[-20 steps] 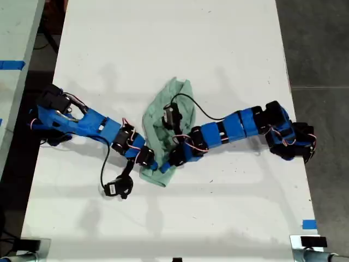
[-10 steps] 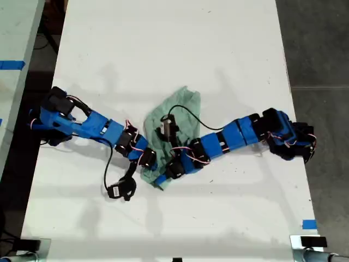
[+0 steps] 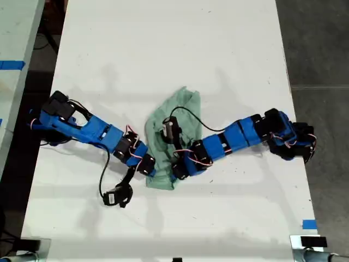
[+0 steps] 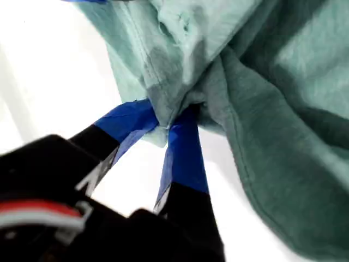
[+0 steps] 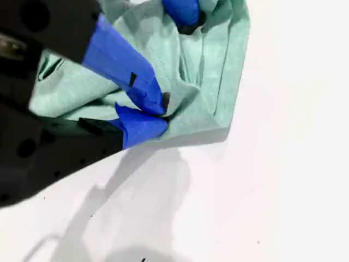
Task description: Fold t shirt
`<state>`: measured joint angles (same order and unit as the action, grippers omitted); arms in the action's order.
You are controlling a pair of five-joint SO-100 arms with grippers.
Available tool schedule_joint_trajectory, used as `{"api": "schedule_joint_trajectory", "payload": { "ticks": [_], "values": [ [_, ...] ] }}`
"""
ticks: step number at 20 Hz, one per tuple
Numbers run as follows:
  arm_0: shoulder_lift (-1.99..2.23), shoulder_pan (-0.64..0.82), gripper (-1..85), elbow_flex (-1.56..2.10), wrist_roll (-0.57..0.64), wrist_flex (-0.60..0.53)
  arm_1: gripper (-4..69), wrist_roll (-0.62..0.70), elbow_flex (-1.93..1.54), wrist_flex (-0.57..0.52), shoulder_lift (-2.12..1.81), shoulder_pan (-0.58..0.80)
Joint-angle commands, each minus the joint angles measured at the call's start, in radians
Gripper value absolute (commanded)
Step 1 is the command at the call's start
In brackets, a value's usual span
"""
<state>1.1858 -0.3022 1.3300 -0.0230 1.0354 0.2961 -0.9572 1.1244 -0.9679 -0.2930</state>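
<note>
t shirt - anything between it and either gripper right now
Nothing visible does. My first gripper is already pinched on a bunched fold of the t shirt, and my second gripper is closed on cloth near its edge. Only my arms and bare white table surround the shirt.

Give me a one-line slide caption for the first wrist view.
My first gripper pinches a bunched fold of the mint-green t shirt above the white table.
</note>
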Motion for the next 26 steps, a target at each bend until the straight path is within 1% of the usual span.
{"api": "schedule_joint_trajectory", "payload": {
  "ticks": [1, 3, 4, 8, 9, 10, 11, 13, 14, 15, 16, 17, 18, 19, 20, 21, 26],
  "values": [
    [0.054, -0.089, -0.2, -0.201, 0.020, 0.054, 0.2, 0.048, 0.038, 0.038, -0.137, -0.063],
    [0.071, -0.124, -0.3, -0.337, 0.092, 0.063, 0.2, 0.078, 0.032, 0.038, -0.252, -0.094],
    [0.110, -0.126, -0.3, -0.345, 0.129, 0.044, 0.2, 0.098, 0.023, 0.040, -0.308, -0.097],
    [0.210, -0.055, -0.3, -0.318, 0.167, 0.089, 0.2, 0.150, -0.025, 0.087, -0.460, -0.049],
    [0.193, -0.041, 4.8, -0.299, 0.169, 0.087, 0.2, 0.149, -0.040, 0.089, -0.468, -0.044],
    [0.150, -0.037, 18.8, -0.295, 0.160, 0.087, 0.2, 0.144, -0.043, 0.089, -0.460, -0.043],
    [0.103, -0.032, 27.1, -0.295, 0.135, 0.094, 0.2, 0.137, -0.048, 0.080, -0.442, -0.049],
    [0.023, -0.031, 28.5, -0.298, 0.112, 0.074, 0.2, 0.118, -0.052, 0.060, -0.397, -0.064],
    [-0.005, -0.031, 28.8, -0.298, 0.078, 0.069, 0.2, 0.112, -0.052, 0.049, -0.380, -0.067],
    [-0.031, -0.031, 29.5, -0.298, 0.031, 0.080, 0.2, 0.107, -0.049, 0.044, -0.368, -0.072],
    [-0.058, -0.028, 32.2, -0.295, -0.006, 0.112, 0.2, 0.104, -0.048, 0.040, -0.364, -0.075],
    [-0.094, -0.021, 32.2, -0.295, -0.029, 0.149, 0.2, 0.104, -0.048, 0.037, -0.364, -0.078],
    [-0.132, -0.017, 28.3, -0.298, -0.026, 0.164, 0.2, 0.106, -0.044, 0.037, -0.365, -0.078],
    [-0.163, -0.011, 12.0, -0.301, -0.057, 0.190, 0.2, 0.107, -0.043, 0.037, -0.368, -0.080],
    [-0.179, -0.006, 1.6, -0.302, -0.063, 0.204, 0.2, 0.109, -0.041, 0.037, -0.371, -0.080],
    [-0.183, -0.008, -0.1, -0.301, -0.084, 0.213, 0.2, 0.112, -0.038, 0.037, -0.371, -0.081],
    [-0.023, -0.052, -0.2, -0.327, -0.081, 0.215, 0.2, 0.117, -0.031, 0.028, -0.370, -0.086]
  ]
}}
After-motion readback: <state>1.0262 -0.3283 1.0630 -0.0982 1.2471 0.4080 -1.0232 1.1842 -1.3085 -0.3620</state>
